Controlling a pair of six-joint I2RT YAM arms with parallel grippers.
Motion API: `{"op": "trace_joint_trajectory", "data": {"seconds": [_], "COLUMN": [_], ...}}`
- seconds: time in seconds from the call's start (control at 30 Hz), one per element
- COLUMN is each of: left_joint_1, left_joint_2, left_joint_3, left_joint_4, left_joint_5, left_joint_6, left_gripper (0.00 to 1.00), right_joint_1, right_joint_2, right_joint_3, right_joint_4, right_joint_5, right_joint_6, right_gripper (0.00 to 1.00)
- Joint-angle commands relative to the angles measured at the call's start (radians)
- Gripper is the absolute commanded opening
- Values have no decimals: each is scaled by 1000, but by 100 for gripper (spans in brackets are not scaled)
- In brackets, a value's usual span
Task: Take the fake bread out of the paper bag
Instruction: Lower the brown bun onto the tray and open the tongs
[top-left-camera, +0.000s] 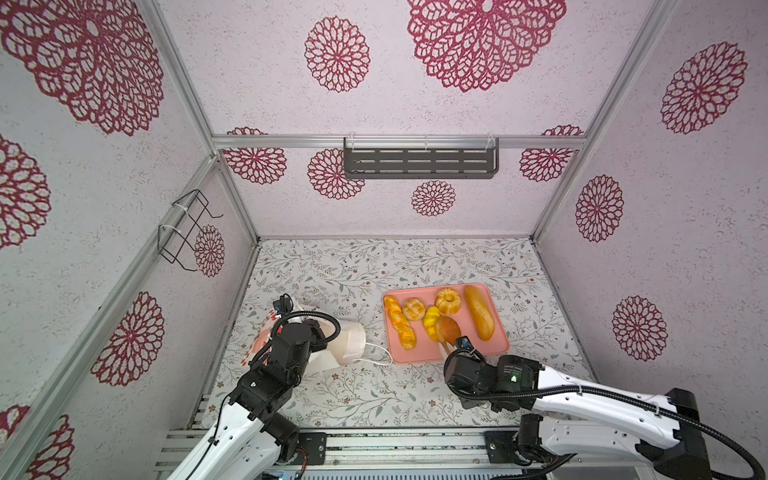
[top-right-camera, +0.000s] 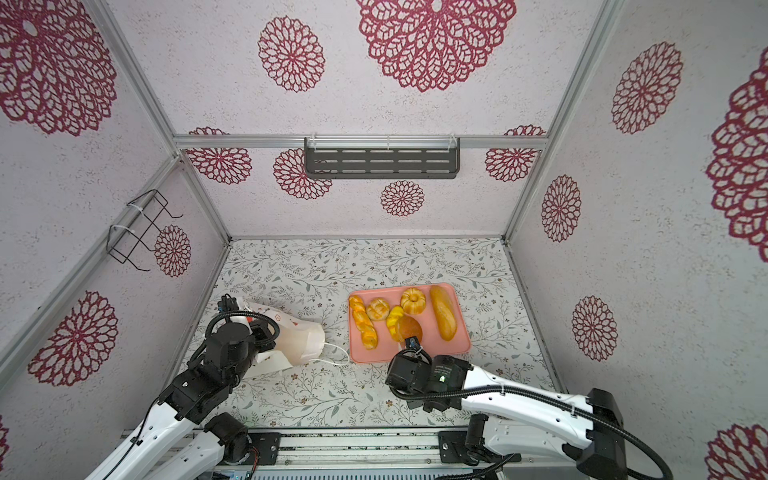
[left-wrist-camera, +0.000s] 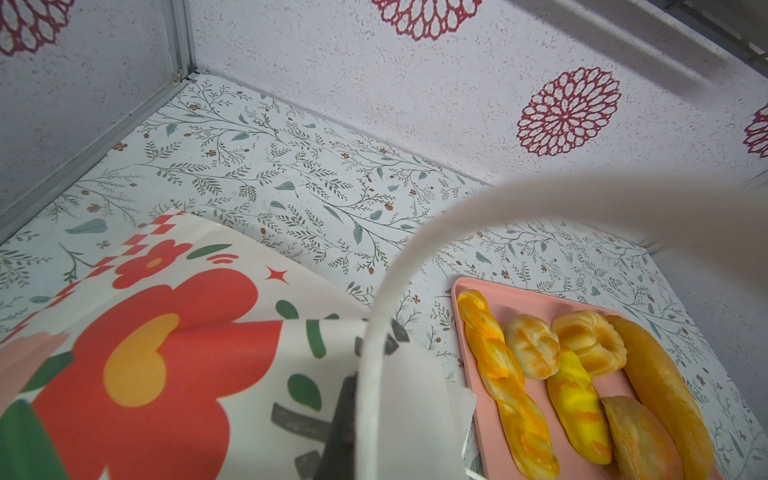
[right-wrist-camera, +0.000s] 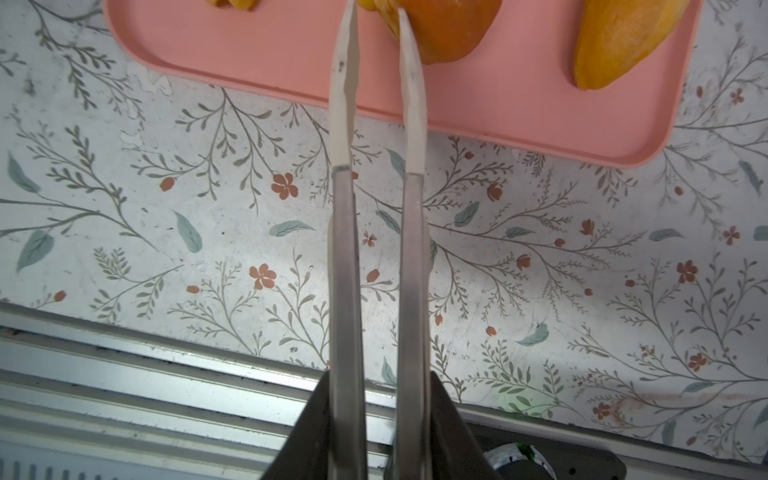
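The fake bread (top-right-camera: 442, 318) was glossy toy stuff, golden to orange. Six pieces lay on the pink tray (top-left-camera: 478, 353), right of centre on the counter (top-left-camera: 332, 270). There was a twisted stick (top-left-camera: 399, 322), a scored round roll (top-left-camera: 414, 309), a ring bun (top-left-camera: 448, 300) and a long loaf (top-left-camera: 478, 318). A yellow piece (top-left-camera: 431, 320) lay in the middle, with a darker brown roll (top-left-camera: 449, 331) leaning against it. The paper bag (top-left-camera: 349, 340) lay on its side left of the tray, its mouth towards it. One cord handle (top-left-camera: 380, 358) trailed on the counter just beside the tray.

The left hand (left-wrist-camera: 340, 411) had its fingertips out of sight in both top views. The left wrist view showed a dark finger of it closed on the bag's paper, beside the big red flower print. A cord loop was blurred close to that lens.

The right wrist view showed the right hand (right-wrist-camera: 376, 20) plainly. Its jaws stood narrowly apart over the tray's near edge, with pink showing between them. The tips were beside the brown roll, though whether they touched it could not be told.
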Motion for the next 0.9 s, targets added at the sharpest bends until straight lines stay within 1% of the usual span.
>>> {"op": "trace_joint_trajectory", "data": {"seconds": [0.0,0.17,0.5,0.6,0.63,0.77,0.8,0.87], "left_joint_1": [8,7,9,7,8,7,8,7], "left_joint_2": [2,5,6,6,6,6,7,3], "left_joint_3": [-15,-11,3,4,4,8,10,12], "left_joint_4": [-42,-42,-54,-56,-57,-62,-65,-70], "left_joint_5": [11,12,9,6,5,3,2,0], "left_joint_6": [-30,-31,-15,-12,-13,-12,-9,-5], "left_gripper": [0,0,0,0,0,0,0,0], "right_joint_1": [-40,-68,-84,-91,-98,-156,-173,-205], "right_joint_2": [-49,-53,-97,-91,-87,-67,-60,-49], "right_joint_3": [18,22,76,92,95,92,89,78], "right_joint_4": [16,40,101,129,142,200,219,252], "right_joint_5": [-35,-98,-159,-168,-171,-191,-199,-197], "right_joint_6": [-18,-52,-62,-76,-82,-108,-113,-111], "right_gripper": [32,33,32,27,24,3,1,0]}}
